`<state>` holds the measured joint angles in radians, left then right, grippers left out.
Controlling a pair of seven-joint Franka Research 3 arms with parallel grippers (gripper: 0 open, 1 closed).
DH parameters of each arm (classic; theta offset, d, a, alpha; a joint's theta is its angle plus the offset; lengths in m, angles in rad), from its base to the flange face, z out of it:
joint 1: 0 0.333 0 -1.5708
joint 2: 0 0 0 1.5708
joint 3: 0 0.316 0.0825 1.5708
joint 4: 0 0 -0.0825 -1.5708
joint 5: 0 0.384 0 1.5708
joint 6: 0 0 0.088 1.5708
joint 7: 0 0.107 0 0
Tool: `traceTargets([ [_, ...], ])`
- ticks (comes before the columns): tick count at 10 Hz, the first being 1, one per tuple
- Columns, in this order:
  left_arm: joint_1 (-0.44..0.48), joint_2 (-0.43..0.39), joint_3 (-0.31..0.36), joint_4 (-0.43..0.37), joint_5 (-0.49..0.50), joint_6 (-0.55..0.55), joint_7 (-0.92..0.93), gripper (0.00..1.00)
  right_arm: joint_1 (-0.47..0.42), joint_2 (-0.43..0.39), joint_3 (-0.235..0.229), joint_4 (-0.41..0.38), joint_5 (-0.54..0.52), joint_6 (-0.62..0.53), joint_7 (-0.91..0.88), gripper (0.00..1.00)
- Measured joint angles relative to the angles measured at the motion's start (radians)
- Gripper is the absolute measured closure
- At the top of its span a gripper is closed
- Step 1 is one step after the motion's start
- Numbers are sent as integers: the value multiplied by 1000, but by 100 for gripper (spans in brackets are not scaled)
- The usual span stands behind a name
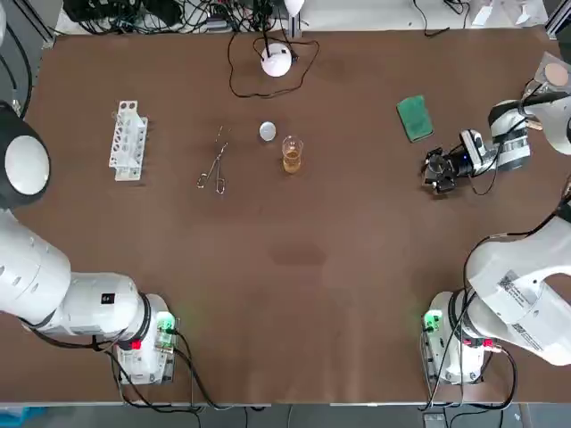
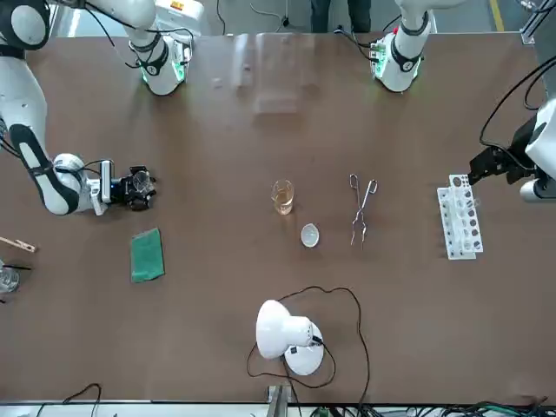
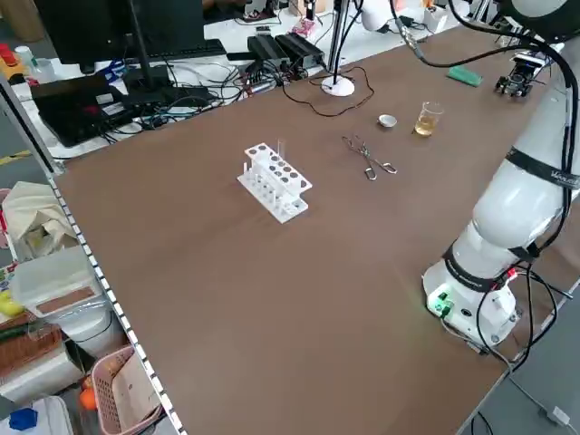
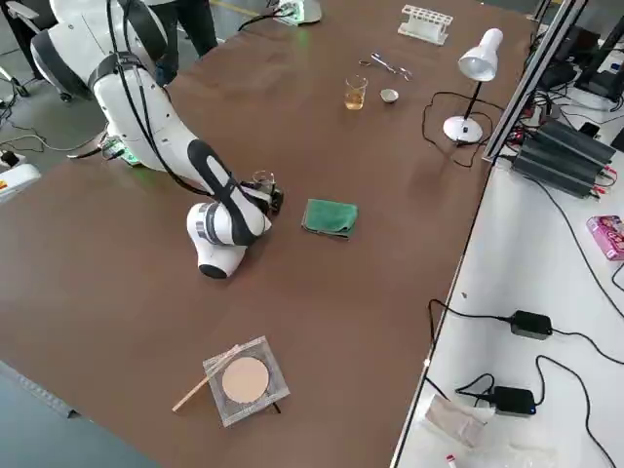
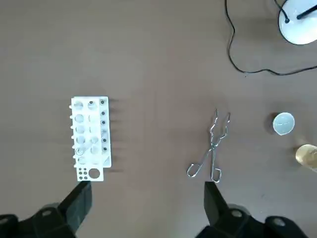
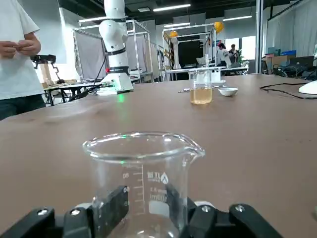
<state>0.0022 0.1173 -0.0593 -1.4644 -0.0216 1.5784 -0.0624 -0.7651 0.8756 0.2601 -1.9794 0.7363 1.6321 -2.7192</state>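
**On the desk's right side, an empty beaker clamped upright**

Over the desk, the left end effector hangs high with fingers apart, above a white test-tube rack. The right end effector lies low and level near the right edge, clamped on a glass beaker. Overhead, the beaker is hard to make out; the wrist view shows it empty, long axis vertical, mouth up. Mid-desk, a second beaker holds amber liquid.

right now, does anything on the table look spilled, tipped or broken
Nothing stands out. The beaker of amber liquid is upright with no spill, the tongs lie flat, and the empty beaker at the right pincer stands upright. The left pincer hangs open high beside the test tube rack.
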Motion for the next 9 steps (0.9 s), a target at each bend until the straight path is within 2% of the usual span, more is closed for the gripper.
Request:
traceTargets([
  [5, -2, 0, -2, 2, 0, 0, 0, 0, 1, 0, -3, 0, -3, -8, 0, 26],
  [8, 0, 0, -1, 3, 0, 0, 0, 0, 1, 0, -4, 0, -4, -9, 0, 19],
  [9, 1, 0, -1, 9, 0, 1, 0, 0, 1, 0, -7, 0, -5, -19, 0, 12],
])
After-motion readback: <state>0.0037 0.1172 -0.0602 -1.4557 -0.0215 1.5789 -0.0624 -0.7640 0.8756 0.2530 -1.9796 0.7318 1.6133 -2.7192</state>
